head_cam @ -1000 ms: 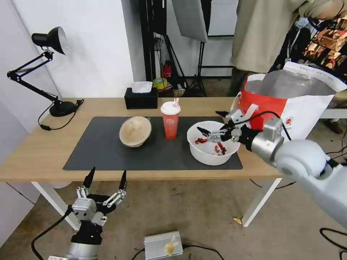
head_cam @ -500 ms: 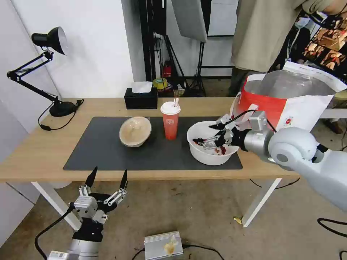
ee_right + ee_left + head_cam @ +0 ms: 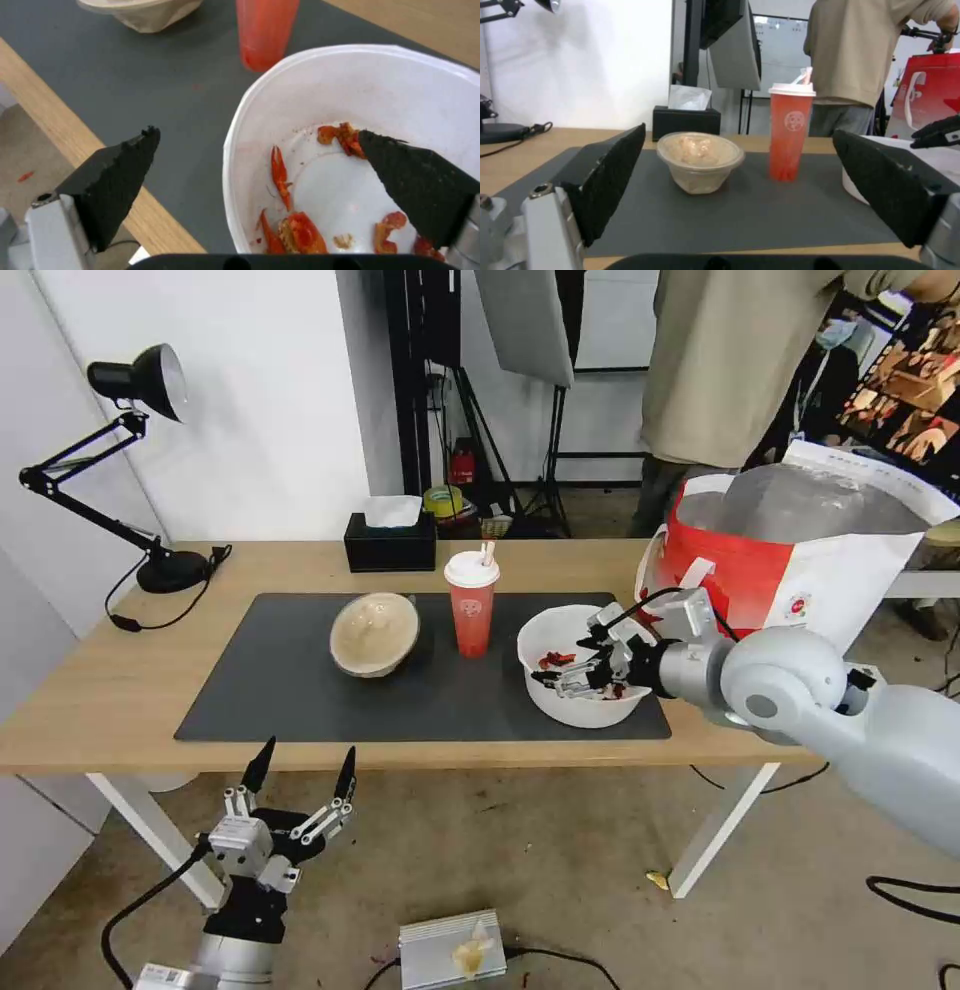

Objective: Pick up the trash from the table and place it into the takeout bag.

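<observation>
Progress: nothing is in the takeout bag (image 3: 790, 560) yet, as far as can be seen; all three pieces of trash sit on the dark mat (image 3: 300, 690) of the table (image 3: 100, 690).
White bowl (image 3: 560, 695): at the mat's end nearest the bag, red scraps (image 3: 295, 228) in its bottom.
Red cup (image 3: 471, 603): upright on the mat, just beside the white bowl on the side away from the bag.
Beige bowl (image 3: 374, 633): on the mat beyond the cup, farther from the bag, standing upright.
Right gripper (image 3: 580, 662): at the white bowl's near rim, fingers spread wide, one fingertip (image 3: 400, 165) inside the bowl and the other outside; not closed on the rim.
Left gripper (image 3: 297, 770): low before the table's front edge, well apart from the bag, fingers open and holding nothing.
Step in hand: likely taking hold of the white bowl's wall.
Left to do: grasp and carry the bowl to the bag, then the cup and beige bowl.
Bag: stands open at the table's end, foil lining showing.
</observation>
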Motion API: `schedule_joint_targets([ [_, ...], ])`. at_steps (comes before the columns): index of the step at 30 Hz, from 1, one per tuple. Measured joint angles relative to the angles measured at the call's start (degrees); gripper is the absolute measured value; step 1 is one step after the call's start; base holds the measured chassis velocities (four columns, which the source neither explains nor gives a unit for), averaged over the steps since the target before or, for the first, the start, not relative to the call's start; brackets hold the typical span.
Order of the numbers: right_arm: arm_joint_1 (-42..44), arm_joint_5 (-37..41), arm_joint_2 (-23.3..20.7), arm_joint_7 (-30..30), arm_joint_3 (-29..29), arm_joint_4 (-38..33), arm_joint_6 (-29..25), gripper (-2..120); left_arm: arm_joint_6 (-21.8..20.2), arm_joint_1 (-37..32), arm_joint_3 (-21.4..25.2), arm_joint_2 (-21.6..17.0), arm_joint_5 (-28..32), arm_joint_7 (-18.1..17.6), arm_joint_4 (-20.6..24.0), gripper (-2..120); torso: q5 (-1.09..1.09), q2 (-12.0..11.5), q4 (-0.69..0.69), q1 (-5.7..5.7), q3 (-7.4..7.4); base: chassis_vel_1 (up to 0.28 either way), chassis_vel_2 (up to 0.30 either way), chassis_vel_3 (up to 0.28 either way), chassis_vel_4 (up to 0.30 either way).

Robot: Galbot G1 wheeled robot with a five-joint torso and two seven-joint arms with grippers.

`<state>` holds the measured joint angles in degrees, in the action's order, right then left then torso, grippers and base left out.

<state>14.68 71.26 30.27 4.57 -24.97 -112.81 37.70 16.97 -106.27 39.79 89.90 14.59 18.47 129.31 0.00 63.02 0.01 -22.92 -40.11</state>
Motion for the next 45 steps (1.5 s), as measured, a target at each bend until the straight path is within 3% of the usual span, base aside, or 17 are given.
schedule_joint_targets([
  [45,-1.3,-2.3,5.3,3.7,-4.7,4.4,1.5,100,0.6,0.8,0.3,0.0,0.9,1.2,-3.7,100,0.00,0.0,0.00,0.00,0.00,0.000,0.000,0.000,0.000],
])
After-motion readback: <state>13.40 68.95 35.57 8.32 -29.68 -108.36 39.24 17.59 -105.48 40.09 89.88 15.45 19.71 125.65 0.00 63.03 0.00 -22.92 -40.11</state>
